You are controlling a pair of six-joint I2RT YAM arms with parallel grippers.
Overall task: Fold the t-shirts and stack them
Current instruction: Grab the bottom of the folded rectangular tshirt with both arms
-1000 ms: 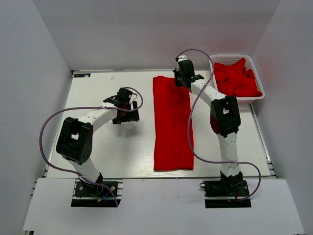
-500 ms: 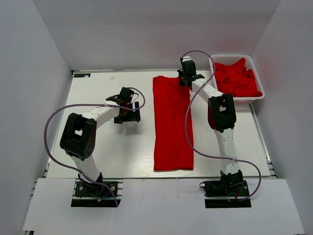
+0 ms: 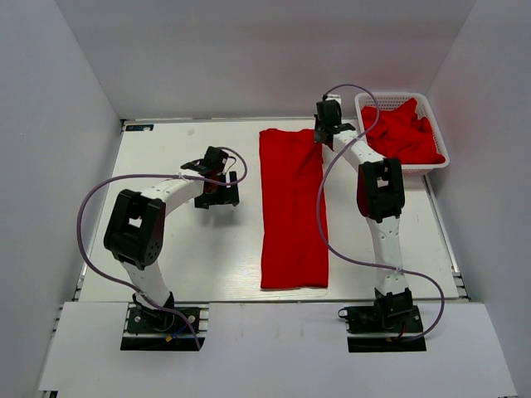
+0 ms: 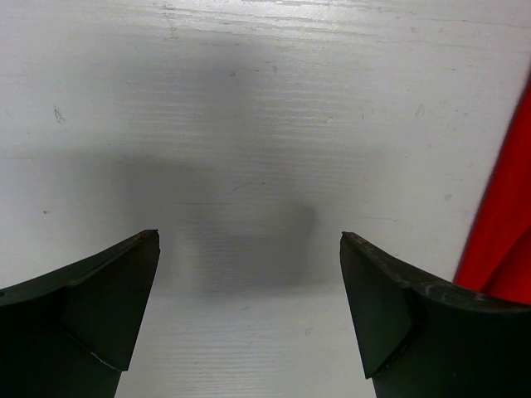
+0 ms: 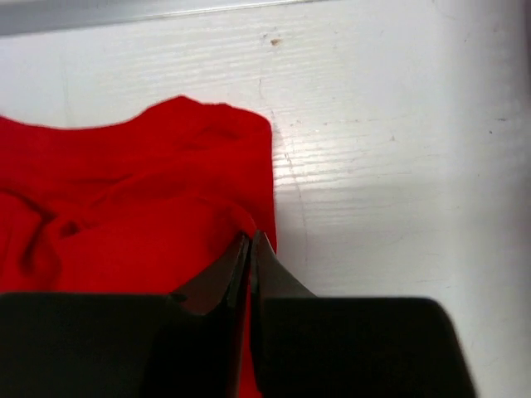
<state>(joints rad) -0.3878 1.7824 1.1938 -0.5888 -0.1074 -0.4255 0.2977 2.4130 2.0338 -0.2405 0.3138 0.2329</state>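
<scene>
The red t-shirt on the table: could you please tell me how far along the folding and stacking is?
Done: one t-shirt lies on the table folded into a long strip. In hand: the right gripper is shut on its far right corner, while the left gripper hangs open over bare table beside it. Left: folding the strip crosswise, then the crumpled red shirts in the basket; no stack exists yet.

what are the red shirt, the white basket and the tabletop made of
t-shirt: soft matte fabric, probably cotton; it creases softly. basket: likely moulded plastic, with white perforated walls. table: white-painted wood or laminate, perhaps; faint grain lines, slight sheen.
</scene>
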